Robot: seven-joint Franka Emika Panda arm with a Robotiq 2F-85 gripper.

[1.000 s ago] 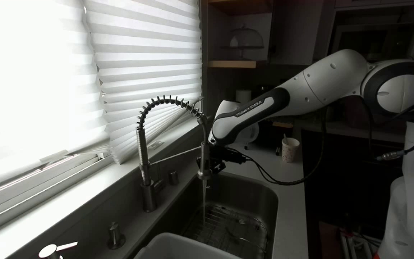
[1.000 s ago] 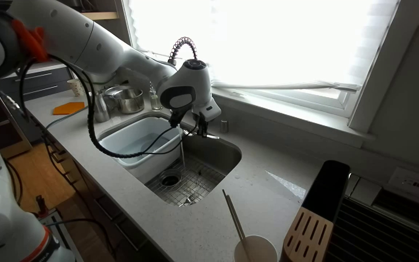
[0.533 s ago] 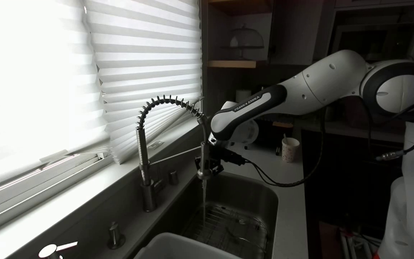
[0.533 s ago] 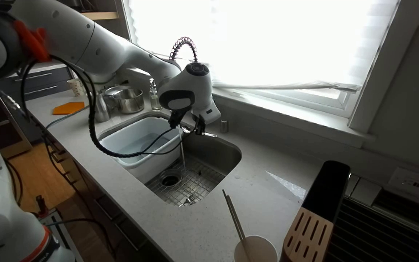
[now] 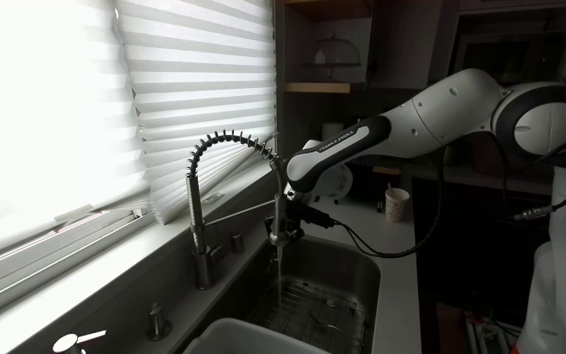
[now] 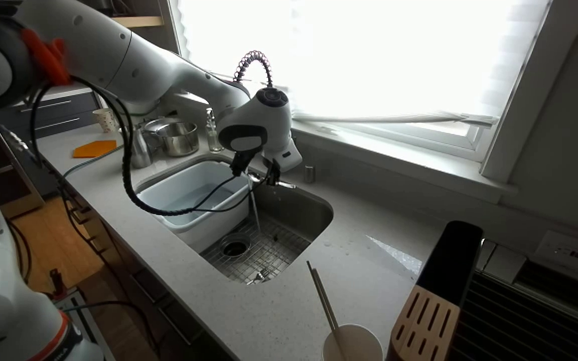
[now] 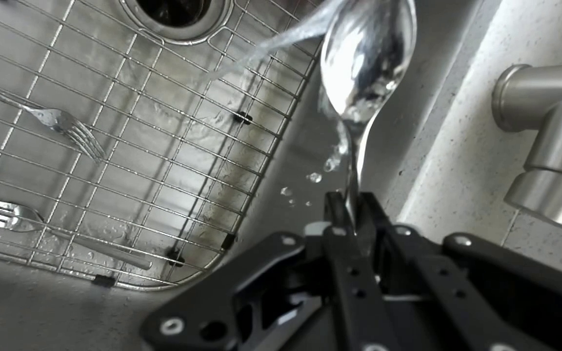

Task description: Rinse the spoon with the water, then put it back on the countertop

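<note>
The end effector (image 7: 351, 207) is clenched, its two fingers drawn together in a grasp on the handle of the spoon (image 7: 370, 53), near the bowl. The bowl points away from them; its tip is cut off at the top of the wrist view, and the rest of the handle is lost among the black linkages. Water (image 7: 281, 41) streams down just beside the bowl, and drops hang near the neck. The spoon is over the steel sink (image 7: 388, 146), near its wall. Lower down are a wire rack (image 7: 267, 158), one fork (image 7: 61, 122) and another fork (image 7: 10, 217); whether these lie on or under the wires I cannot tell. The drain (image 7: 171, 12) is partly cropped. In an exterior view the faucet (image 5: 279, 216) hides part of the end effector, and the spoon is hard to make out. A pale tub (image 6: 224, 220) and the sink's edge bound the room over the rack. Past that edge, a broad stretch of the bench (image 6: 269, 311) reaches to a white cup (image 6: 364, 341), cut off at the bottom. Well apart, beyond the tub, stands a steel pot (image 6: 181, 140).
</note>
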